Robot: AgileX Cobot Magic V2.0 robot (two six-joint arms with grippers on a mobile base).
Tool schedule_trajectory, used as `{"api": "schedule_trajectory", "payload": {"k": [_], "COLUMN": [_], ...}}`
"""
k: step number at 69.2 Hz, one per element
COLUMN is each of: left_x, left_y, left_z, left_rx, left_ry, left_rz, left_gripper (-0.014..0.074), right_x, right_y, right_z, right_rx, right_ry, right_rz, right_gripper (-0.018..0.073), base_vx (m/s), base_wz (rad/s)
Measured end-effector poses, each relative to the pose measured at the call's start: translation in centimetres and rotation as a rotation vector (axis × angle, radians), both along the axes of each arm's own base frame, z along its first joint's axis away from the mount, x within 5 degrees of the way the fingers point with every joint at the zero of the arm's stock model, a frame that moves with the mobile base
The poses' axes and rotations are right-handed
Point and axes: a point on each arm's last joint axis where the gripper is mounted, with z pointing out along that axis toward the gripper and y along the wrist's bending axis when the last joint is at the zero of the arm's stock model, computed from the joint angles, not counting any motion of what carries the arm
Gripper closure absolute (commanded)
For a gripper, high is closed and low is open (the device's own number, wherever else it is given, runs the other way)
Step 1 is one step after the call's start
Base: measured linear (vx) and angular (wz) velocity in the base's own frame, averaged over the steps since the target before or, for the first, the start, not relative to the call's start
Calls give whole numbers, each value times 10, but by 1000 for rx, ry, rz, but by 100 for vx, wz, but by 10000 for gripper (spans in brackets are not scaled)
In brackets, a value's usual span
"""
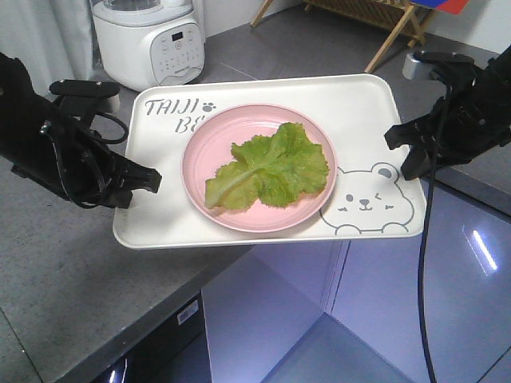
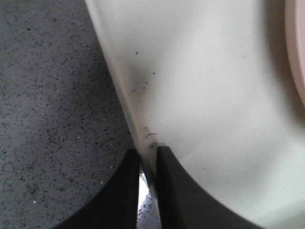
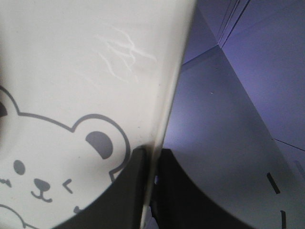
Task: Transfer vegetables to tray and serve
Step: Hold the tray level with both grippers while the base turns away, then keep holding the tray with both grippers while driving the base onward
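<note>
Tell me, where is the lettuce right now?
In the front view, the lettuce lies in the middle of the pink plate, which sits on the cream tray, left of its winking bear drawing.

Arm finish
I see the left gripper (image 1: 152, 179) and right gripper (image 1: 397, 153) in matte black, fingers (image 2: 121, 191) smooth and tapered; black cable (image 1: 424, 271) on the right unit.

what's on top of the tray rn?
A round pink plate sits on the tray, with lettuce leaves lying in it. The plate covers part of the tray's lettering. Whatever lies beneath the leaves is hidden.
</note>
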Motion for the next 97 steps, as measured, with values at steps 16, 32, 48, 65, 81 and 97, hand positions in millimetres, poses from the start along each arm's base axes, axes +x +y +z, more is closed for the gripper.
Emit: {"api": "schedule_trajectory", "payload": {"k": [16, 32, 48, 65, 81, 97], "left_x": [0, 0, 0, 0, 0, 0], "left_y": [0, 0, 0, 0, 0, 0], "left_z": [0, 0, 0, 0, 0, 0], "left_rx": [0, 0, 0, 0, 0, 0], "left_ry": [0, 0, 0, 0, 0, 0], "left_rz": [0, 0, 0, 0, 0, 0], "left_gripper": [602, 602, 602, 602, 602, 602], "right_x": [0, 0, 0, 0, 0, 0], "right_y": [0, 0, 0, 0, 0, 0], "right_z": [0, 0, 0, 0, 0, 0], "right_rx": [0, 0, 0, 0, 0, 0], "right_ry": [0, 0, 0, 0, 0, 0], "right_rz": [0, 0, 0, 0, 0, 0], "right_gripper": [565, 565, 565, 565, 565, 565], "base_vx": [-1, -1, -2, -2, -2, -3], "base_wz": [-17, -18, -20, -23, -26, -28]}}
